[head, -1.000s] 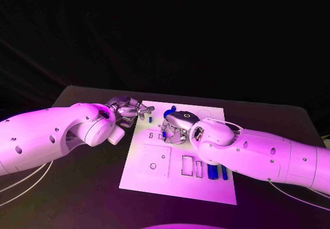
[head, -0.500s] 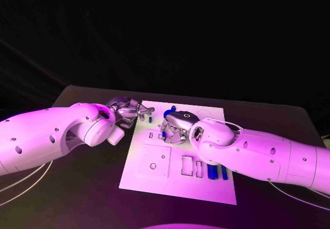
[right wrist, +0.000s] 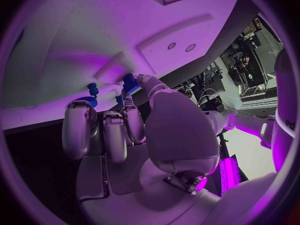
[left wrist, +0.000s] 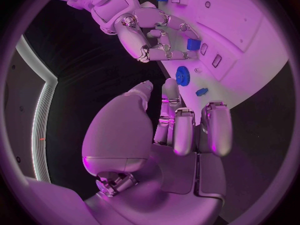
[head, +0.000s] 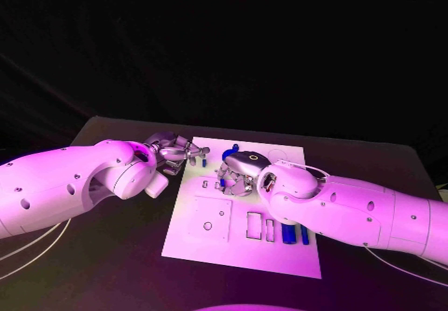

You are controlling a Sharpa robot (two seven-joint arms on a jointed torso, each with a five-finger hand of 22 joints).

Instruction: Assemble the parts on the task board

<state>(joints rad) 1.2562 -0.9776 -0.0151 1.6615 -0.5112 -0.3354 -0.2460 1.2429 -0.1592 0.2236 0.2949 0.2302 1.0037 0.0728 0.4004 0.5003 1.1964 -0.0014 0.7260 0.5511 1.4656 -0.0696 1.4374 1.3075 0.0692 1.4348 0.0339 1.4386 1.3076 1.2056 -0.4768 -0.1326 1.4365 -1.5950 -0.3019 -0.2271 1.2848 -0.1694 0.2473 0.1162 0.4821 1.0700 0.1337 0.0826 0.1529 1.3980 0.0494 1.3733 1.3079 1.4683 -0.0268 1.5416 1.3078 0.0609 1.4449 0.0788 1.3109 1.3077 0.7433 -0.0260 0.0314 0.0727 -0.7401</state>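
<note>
Nothing has moved since the earlier frame.
The silver right hand pinches a small blue part over the white task board; the silver left hand holds nothing, fingers apart, at the board's far left edge.

The setting is a robotics lab or test cell. A black table stands before a black backdrop, and a white task board with cut-out recesses lies at its centre — a test fixture, not household ware. White cables trail off the near left corner. The right wrist view shows equipment racks and wiring beyond the table — typical lab clutter.
</note>
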